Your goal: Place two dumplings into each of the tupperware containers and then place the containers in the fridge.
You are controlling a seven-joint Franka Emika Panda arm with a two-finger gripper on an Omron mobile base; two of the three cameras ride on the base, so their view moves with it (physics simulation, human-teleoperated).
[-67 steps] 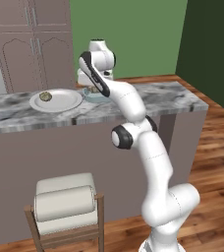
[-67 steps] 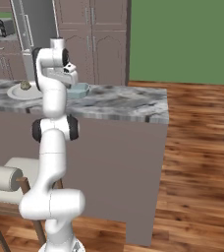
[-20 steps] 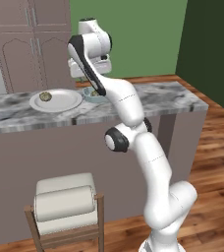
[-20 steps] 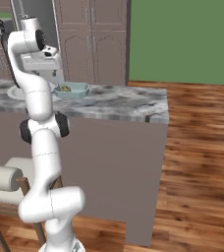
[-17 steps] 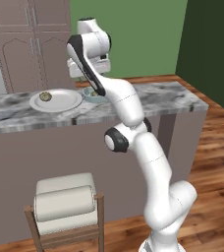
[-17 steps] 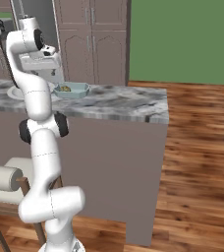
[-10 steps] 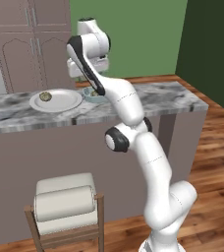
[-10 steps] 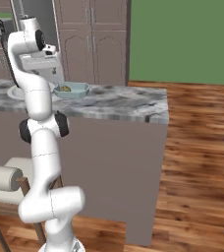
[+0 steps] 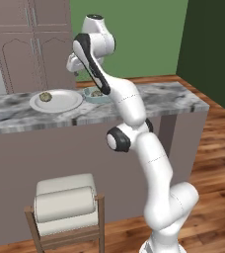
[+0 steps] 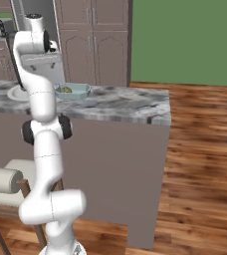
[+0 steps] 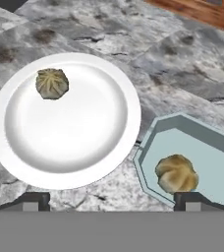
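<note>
Gripper (image 11: pixel 112 199) hangs above the marble counter (image 11: pixel 182 64) with its jaws spread wide and nothing between them, the fingertips (image 11: pixel 33 201) apart at the bottom of the hand view. Below it the round white plate (image 11: pixel 116 98) carries one dumpling (image 11: pixel 52 83) near its rim. Just beside the plate, touching or nearly so, sits a pale teal container (image 11: pixel 155 133) holding a second dumpling (image 11: pixel 177 173)
</note>
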